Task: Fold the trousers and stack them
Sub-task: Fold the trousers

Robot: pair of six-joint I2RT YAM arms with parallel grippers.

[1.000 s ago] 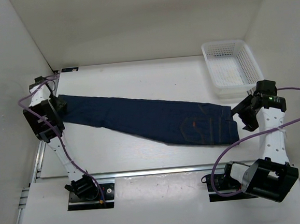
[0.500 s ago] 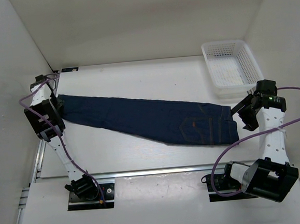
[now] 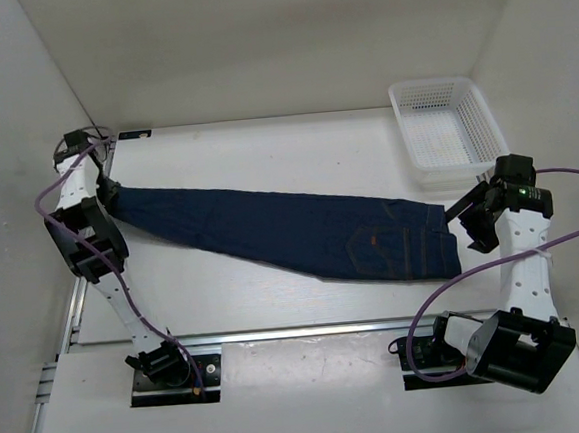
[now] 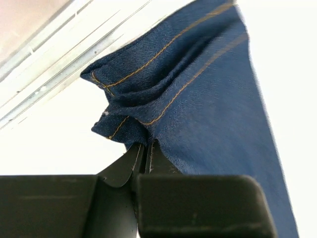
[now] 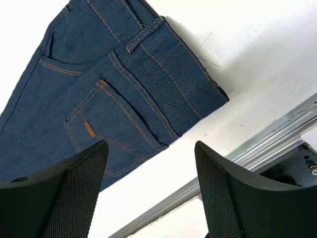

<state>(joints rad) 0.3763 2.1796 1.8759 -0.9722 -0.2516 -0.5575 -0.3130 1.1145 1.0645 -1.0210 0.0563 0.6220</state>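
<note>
**Q:** Top external view: what is the left gripper [image 3: 108, 187] doing?
**A:** It is pinching shut on the hem end of the trousers [image 3: 291, 231], and the cloth is gathering to a narrow point at its jaws. From that hand the dark denim is stretching across the white table [image 3: 264, 143] toward the other arm, with the waist end lying flat.

**Q:** And the right gripper [image 3: 468, 225]?
**A:** It is hovering just beside the waistband with its jaws standing wide, gripping nothing. A white basket [image 3: 449, 134] is sitting beyond it, apart from the cloth.

**Q:** Left wrist view: how is the grip sitting?
**A:** The black fingertips [image 4: 130, 162] are pressing together on a bunched fold of the leg hem. Orange stitching is running along the hem directly ahead of them, and the leg is trailing away to the right and back toward the bottom of the view. The left-edge rail [image 4: 54, 74] is lying past the hem.

**Q:** Right wrist view: is anything lying between the fingers?
**A:** The mesh-faced fingers [image 5: 74, 188] are standing well apart, with an edge of the denim, bare table and the rail showing between them. The waistband and a back pocket with a small tag are lying ahead of them, untouched. The near-edge rail [image 5: 277, 130] is running beside the one finger.
</note>
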